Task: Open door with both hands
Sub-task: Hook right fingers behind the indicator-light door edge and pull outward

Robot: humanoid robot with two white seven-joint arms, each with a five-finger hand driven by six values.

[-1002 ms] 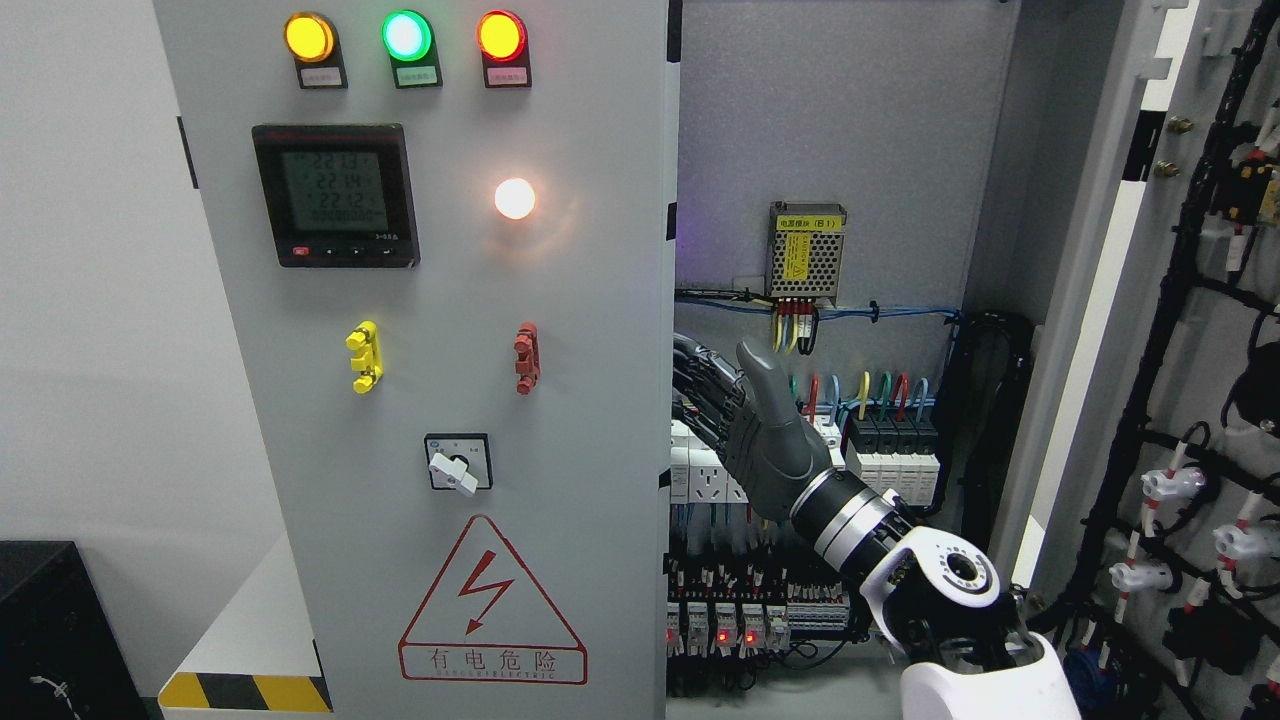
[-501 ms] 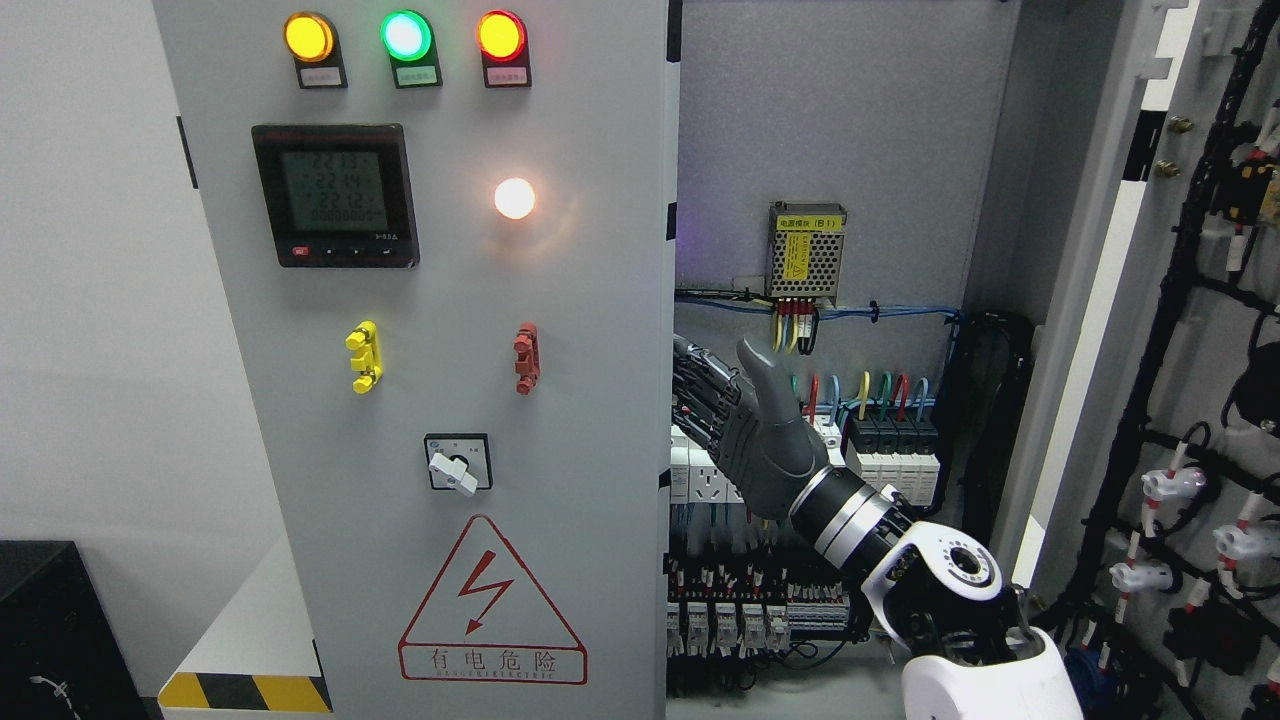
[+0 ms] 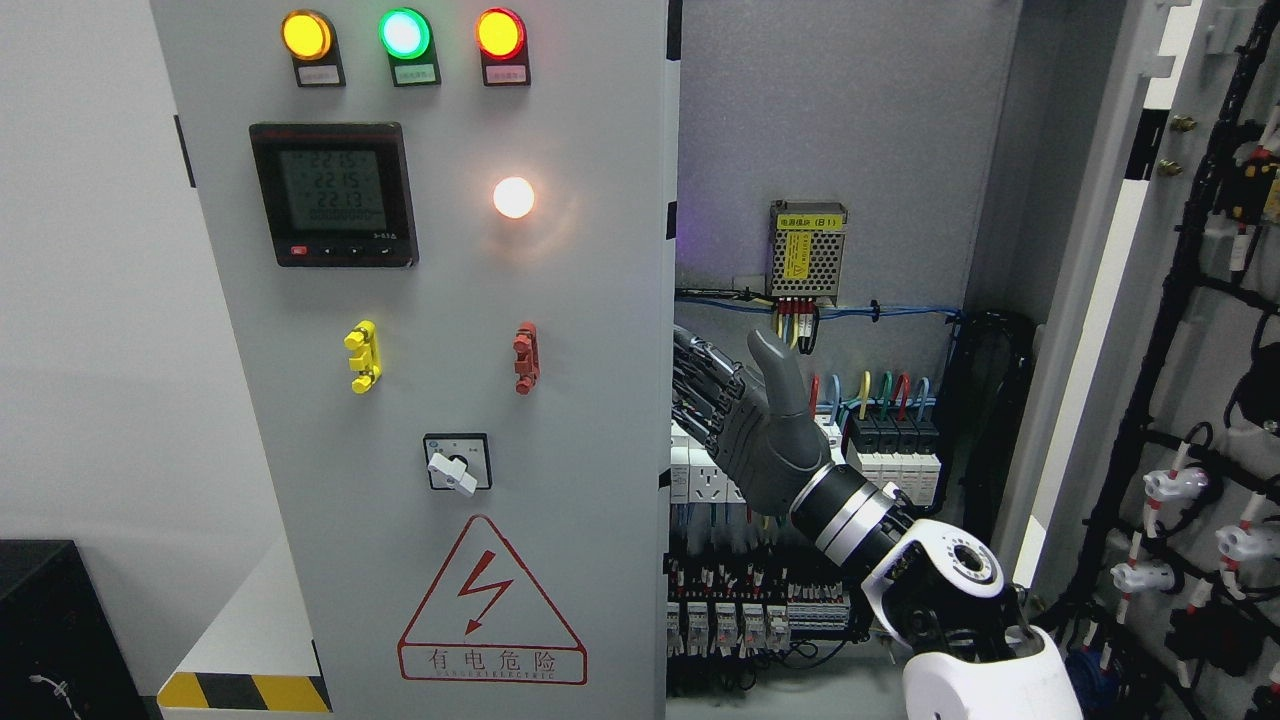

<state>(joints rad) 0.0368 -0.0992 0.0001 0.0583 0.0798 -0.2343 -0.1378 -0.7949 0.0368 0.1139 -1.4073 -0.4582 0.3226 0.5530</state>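
Observation:
The grey left door (image 3: 450,300) of the electrical cabinet carries three indicator lamps, a digital meter (image 3: 333,195), a rotary switch (image 3: 457,463) and a red warning triangle. Its right edge stands at about the picture's middle. My right hand (image 3: 725,385) reaches in from the lower right, just behind that edge. The thumb points up, the fingers (image 3: 700,375) stretch toward the door's inner side, and their tips are hidden by the edge. The hand holds nothing. The right door (image 3: 1100,250) is swung wide to the right. My left arm does not show.
Inside the cabinet are a power supply (image 3: 808,240), a row of breakers (image 3: 890,460) and terminal blocks (image 3: 740,620) right behind my hand. Black cable harnesses (image 3: 1190,350) hang on the right door's inner face. A black box (image 3: 50,630) stands at the lower left.
My right hand has risen slightly and shifted a little to the right behind the left door's edge. The door itself has hardly moved.

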